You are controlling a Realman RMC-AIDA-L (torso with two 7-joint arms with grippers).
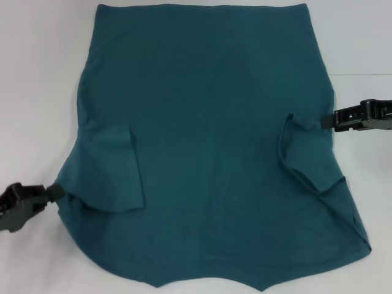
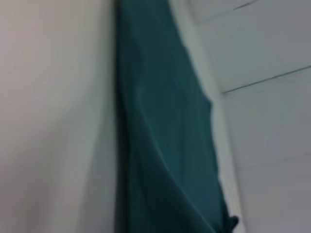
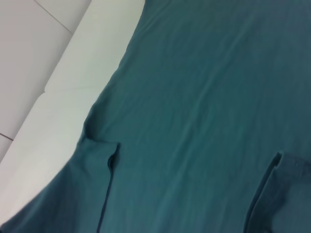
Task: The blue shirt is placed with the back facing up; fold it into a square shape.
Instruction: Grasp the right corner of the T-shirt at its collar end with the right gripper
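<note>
Two claws at blue shirt (image 1: 208, 141) edges — left claw (image 1: 54, 193), right claw (image 1: 327, 119) | grip state: cannot tell | risk: tucked sleeves may unfold — uneven pulls.

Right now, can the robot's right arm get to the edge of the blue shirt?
Probably yes. The right gripper is already at the shirt's right edge, beside the folded-in sleeve, with nothing between them on the white table.

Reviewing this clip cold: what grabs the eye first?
The blue shirt fills nearly the whole white table, both sleeves already folded inward onto its body. The left gripper sits at its near left edge and the right gripper at its right edge, farther back, only the left one touching the fabric.
</note>
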